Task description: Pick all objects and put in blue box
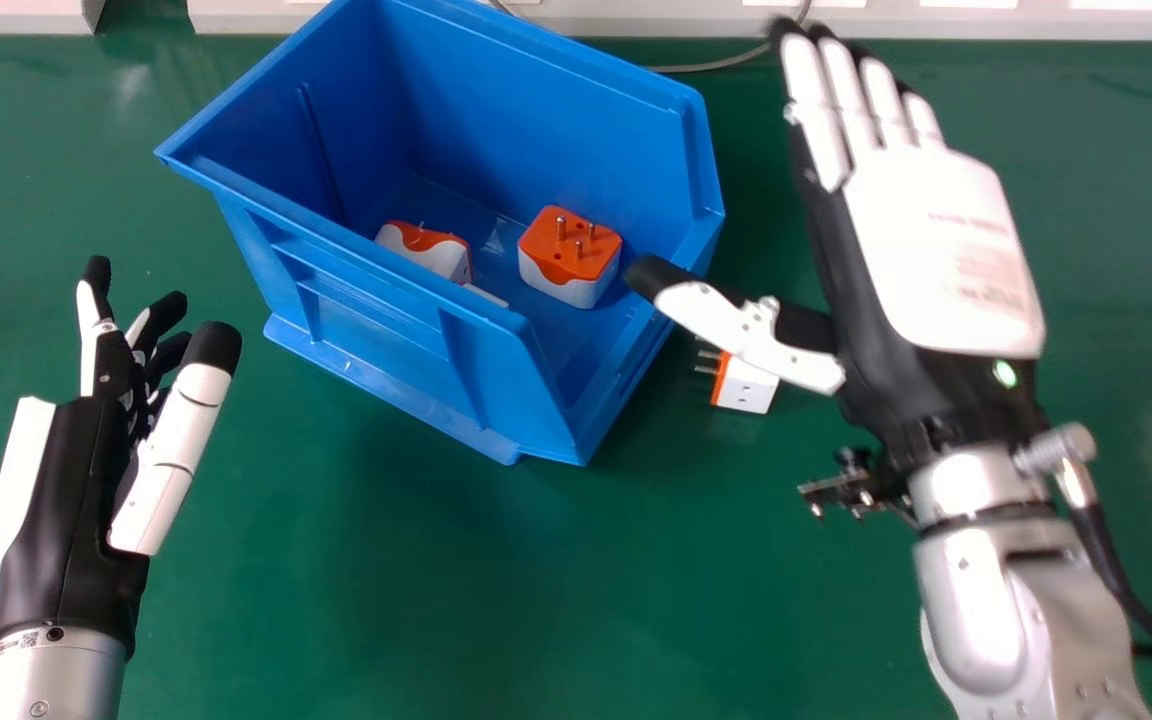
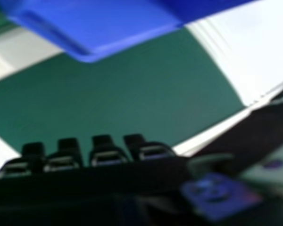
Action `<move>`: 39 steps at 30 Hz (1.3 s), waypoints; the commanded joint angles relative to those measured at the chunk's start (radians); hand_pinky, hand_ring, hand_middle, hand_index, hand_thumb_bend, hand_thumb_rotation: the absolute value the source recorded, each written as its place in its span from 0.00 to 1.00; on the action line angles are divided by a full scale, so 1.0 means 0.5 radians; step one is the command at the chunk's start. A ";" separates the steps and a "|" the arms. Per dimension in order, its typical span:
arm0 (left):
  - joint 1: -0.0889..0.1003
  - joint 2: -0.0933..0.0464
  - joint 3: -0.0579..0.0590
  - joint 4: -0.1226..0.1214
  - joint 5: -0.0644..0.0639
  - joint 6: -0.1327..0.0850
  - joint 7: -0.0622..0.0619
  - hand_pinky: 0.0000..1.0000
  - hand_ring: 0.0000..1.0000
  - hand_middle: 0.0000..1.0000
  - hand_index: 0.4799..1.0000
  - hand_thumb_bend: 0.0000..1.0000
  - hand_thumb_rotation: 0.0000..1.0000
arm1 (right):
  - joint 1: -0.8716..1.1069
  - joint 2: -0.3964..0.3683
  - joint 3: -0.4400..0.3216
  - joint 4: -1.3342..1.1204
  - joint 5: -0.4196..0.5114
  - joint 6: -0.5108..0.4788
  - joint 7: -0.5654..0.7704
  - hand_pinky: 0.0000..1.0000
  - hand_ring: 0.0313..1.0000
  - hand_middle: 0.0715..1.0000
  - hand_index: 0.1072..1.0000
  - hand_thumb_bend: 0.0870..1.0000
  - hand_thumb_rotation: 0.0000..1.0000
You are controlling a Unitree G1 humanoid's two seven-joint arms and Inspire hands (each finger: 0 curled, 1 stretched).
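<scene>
At far left, my left hand (image 1: pixel 71 520) is held off to the side, fingers loosely bent and grasping nothing, presumably to leave the work to the other. Next, the blue box (image 1: pixel 386 340) sits at a slant on the green table (image 1: pixel 386 600), its low lip towards my right side; I judge that this eases loading. Inside, a left adapter (image 1: pixel 431 255) lies close behind the near wall and an upright adapter (image 1: pixel 568 262) rests pins up, nearer the lip, consistent with having been dropped in rather than arranged. Right of the box, a loose adapter (image 1: pixel 748 386) lies on its side on the table, pins towards the box, partly covered by my thumb. My right hand (image 1: pixel 946 250) is released — fingers straight, thumb spread — likely so it can settle around that piece.

Count, left to right: one left hand, one box, two adapters plainly inside, one outside, one right hand. A pale edge (image 1: pixel 485 296) behind the near wall may be another item — I cannot tell.
</scene>
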 commanded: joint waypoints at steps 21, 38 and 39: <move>-0.009 0.001 -0.010 -0.038 0.016 -0.044 0.013 0.87 0.92 0.94 0.85 0.78 0.90 | -0.361 -0.556 0.002 0.821 -0.052 -0.433 0.248 0.91 0.98 1.00 0.99 0.52 0.95; 0.005 -0.015 -0.036 -0.100 0.019 -0.002 0.031 0.87 0.92 0.94 0.86 0.76 0.91 | -0.859 -0.536 0.200 1.370 -0.099 -0.518 0.306 0.81 0.91 0.95 0.89 0.53 0.91; 0.005 -0.015 -0.036 -0.097 0.019 -0.003 0.031 0.87 0.92 0.94 0.86 0.76 0.91 | -0.880 -0.533 0.212 1.391 -0.100 -0.517 0.312 0.81 0.91 0.94 0.88 0.53 0.91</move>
